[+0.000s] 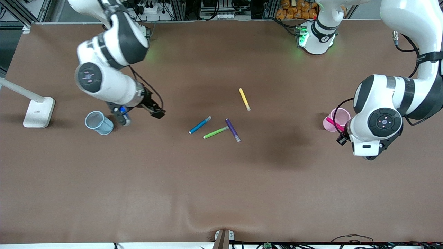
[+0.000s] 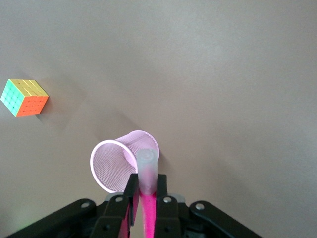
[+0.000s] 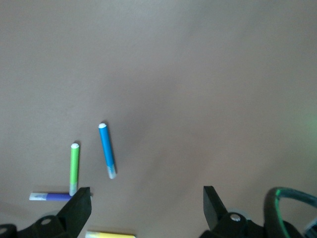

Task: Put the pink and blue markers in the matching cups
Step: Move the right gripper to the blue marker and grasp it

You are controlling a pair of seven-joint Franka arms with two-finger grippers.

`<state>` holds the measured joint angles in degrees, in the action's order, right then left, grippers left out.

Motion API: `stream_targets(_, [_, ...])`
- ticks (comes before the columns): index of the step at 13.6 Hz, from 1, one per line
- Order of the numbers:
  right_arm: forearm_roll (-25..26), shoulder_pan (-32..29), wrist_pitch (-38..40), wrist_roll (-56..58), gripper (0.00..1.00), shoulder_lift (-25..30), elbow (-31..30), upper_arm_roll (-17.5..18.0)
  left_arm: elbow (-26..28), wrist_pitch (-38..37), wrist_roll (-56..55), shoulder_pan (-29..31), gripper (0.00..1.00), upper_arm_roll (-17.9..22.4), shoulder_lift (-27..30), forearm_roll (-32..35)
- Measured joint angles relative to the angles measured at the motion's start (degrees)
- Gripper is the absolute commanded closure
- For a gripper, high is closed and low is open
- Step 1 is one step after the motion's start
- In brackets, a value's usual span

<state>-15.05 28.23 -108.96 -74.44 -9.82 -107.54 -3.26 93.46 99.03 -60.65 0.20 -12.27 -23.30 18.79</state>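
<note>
1. The left gripper [image 2: 144, 206] is clamping the pink marker [image 2: 147, 191] between its fingers, and the marker's pale cap end is reaching over the rim of the pink cup [image 2: 119, 166]. That grip is showing only in the left wrist view; in the front view the arm's wrist is covering the fingers, and just a strip of the marker [image 1: 334, 124] is lying across the cup [image 1: 336, 119] at the left arm's end of the table [image 1: 221, 193].
2. A colourful puzzle cube [image 2: 24, 97] is sitting on the table in the left wrist view (the front view is not showing it at all).
3. The right gripper [image 3: 147, 206] is hanging with its fingers spread wide and nothing between them, over bare table just beside the blue cup [image 1: 99, 122], which is standing at the right arm's end.
4. The blue marker [image 1: 200, 125] is lying flat near mid-table, just beside the green pen [image 1: 216, 132] and the purple pen [image 1: 233, 130]; the yellow pen [image 1: 244, 99] is lying farther from the front camera.
5. A white stand [image 1: 39, 111] is resting near the blue cup; I cannot read any writing on it or on the markers.
</note>
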Motion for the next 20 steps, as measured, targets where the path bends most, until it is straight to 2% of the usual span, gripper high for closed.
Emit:
stream_targets(5, [0.0,6.5,-7.4,-7.2,0.00,-2.5,-2.9,0.0,1.2,0.0,0.0,-0.3,1.00,-0.2,0.0,1.4])
stream_targets(10, [0.6,13.9,-20.6,-16.2,0.00,-11.9,-3.4,0.0,3.2,1.4,-2.7,-0.4,1.00,-0.4,-0.1,1.4])
stream_targets(16, [1.4,17.6,-32.6,-22.9,0.00,-21.2,-2.7,-0.1,4.8,3.1,-5.8,-0.3,1.00,-0.4,-0.4,3.5])
stream_targets(20, [2.0,18.1,-32.9,-24.0,0.39,-23.1,-0.8,-0.1,7.2,3.3,-6.2,0.2,1.00,-0.3,0.3,10.3])
